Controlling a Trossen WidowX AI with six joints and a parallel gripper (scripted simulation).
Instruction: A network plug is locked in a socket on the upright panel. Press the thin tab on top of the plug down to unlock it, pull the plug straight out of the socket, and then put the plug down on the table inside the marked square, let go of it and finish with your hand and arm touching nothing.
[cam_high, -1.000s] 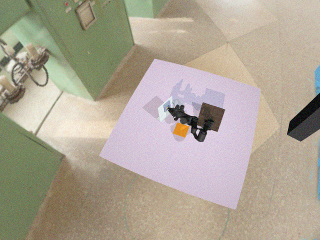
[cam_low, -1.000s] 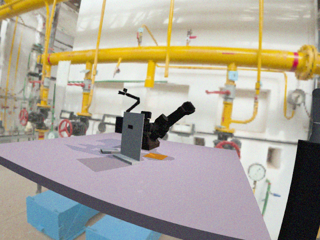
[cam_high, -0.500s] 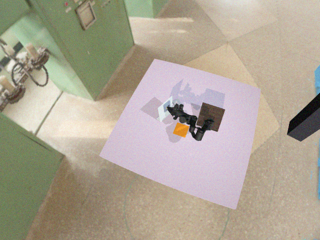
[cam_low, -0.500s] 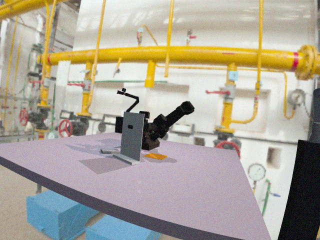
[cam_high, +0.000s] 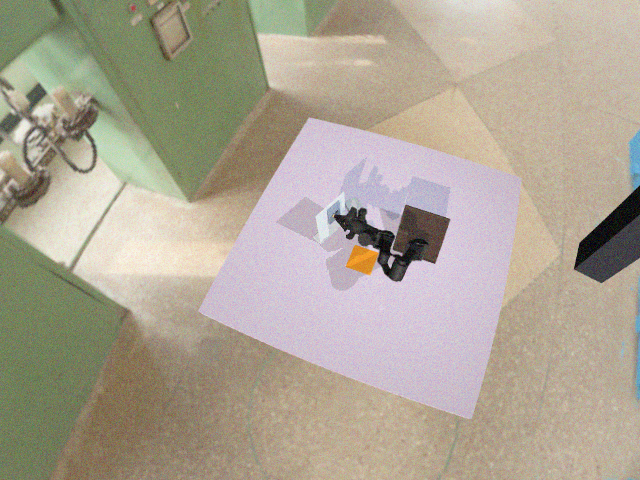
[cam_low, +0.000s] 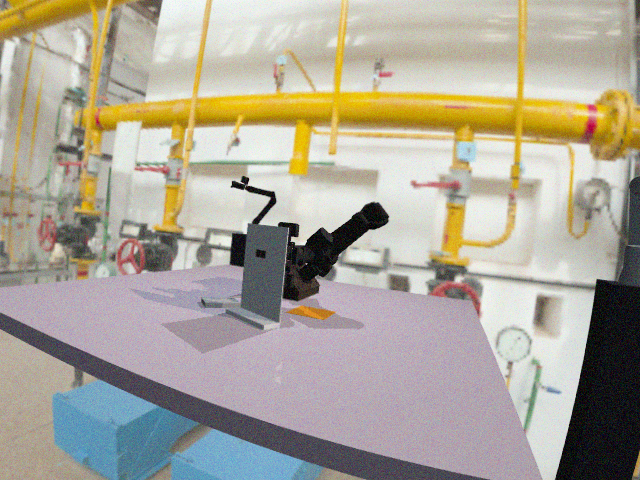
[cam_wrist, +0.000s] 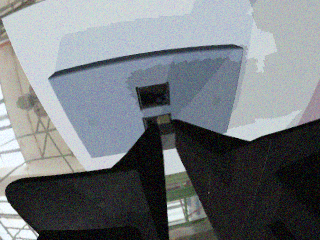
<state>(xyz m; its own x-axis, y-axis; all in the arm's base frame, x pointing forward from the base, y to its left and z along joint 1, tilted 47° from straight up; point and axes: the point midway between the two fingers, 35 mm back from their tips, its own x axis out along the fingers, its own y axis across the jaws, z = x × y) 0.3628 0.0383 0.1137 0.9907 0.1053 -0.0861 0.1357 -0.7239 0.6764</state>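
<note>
The upright panel (cam_high: 321, 229) (cam_low: 264, 284) stands on the table; its front has a blue-grey socket block (cam_wrist: 95, 107) with an empty upper opening (cam_wrist: 153, 96). The plug (cam_wrist: 168, 141), grey with a tan tab (cam_wrist: 163, 119) on top, sits in the lower opening. My gripper (cam_wrist: 164, 127) (cam_high: 337, 217) is at the panel's front, its fingertips closed on the plug's sides and partly hiding it. In the exterior view the panel hides the fingertips. Whether the tab is pressed down cannot be told. The marked orange square (cam_high: 362, 259) (cam_low: 311, 312) lies flat and holds nothing.
The arm's dark base plate (cam_high: 429, 222) is on the table (cam_high: 392, 335) (cam_low: 387, 372), behind the gripper. The orange square is beside the arm. A low grey piece (cam_low: 219, 302) lies near the panel's foot. A black beam (cam_high: 610, 253) is off the table's right side.
</note>
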